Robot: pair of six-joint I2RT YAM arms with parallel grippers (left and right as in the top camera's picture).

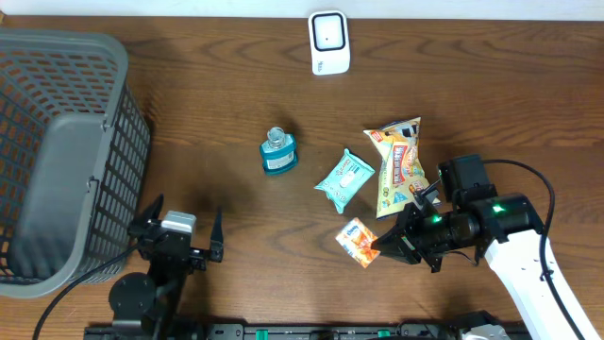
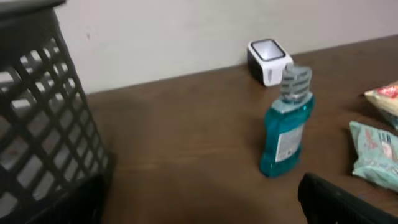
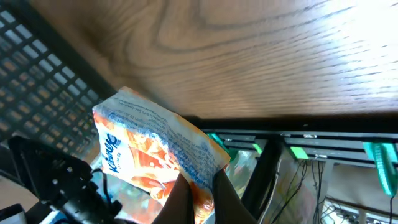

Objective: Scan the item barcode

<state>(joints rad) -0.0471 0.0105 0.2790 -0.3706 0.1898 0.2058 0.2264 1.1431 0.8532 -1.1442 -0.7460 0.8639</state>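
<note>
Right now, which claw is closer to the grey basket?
Left. The left gripper hangs open just beside the basket, by its right wall; the right gripper is far across the table, shut on an orange tissue pack.

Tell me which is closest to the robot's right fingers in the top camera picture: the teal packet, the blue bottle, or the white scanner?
Measured from the right fingers, which pinch the orange tissue pack:
1. The teal packet, just beyond them, slightly left.
2. The blue bottle, farther left, mid-table.
3. The white scanner, at the table's far edge.
</note>
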